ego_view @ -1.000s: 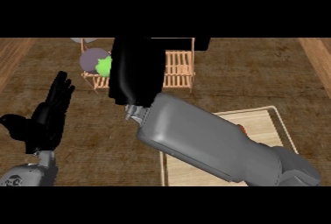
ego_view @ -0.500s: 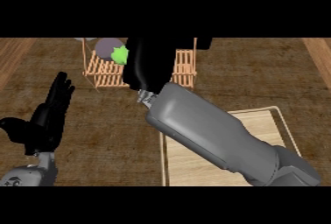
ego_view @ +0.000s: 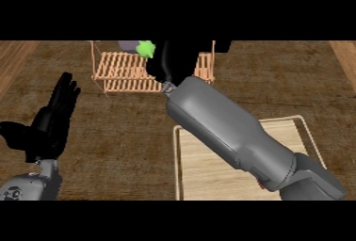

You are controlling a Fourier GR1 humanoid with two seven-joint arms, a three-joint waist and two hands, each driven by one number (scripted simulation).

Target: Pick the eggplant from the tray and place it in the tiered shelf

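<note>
Head view, looking steeply down at the dark wood counter (ego_view: 104, 136). The right hand (ego_view: 173, 59) is stretched way up to the top of the frame, over the tiered shelf (ego_view: 125, 73), with its big grey forearm running diagonally from the lower right corner. It's mostly a black shape from this angle, but the eggplant (ego_view: 138, 47) is poking out on its left side: greyish-purple body with a bright green stem end, touching the hand. So the hand looks wrapped around it, grasping it, though the fingers themselves are hard to make out. The eggplant sits above the back part of the shelf's slatted top; can't tell if it's touching the slats or just hanging over them.

The shelf is light wood with slats, and the hand covers its middle, so you only see the left section and a bit on the right.

The tray (ego_view: 208, 181) is at the lower right, pale wood with a raised rim, partly hidden under the forearm.

The left hand (ego_view: 49, 124) is over at the left edge, fingers straight and pointing up, thumb out to the side, holding nothing, just resting there well apart from everything else.
</note>
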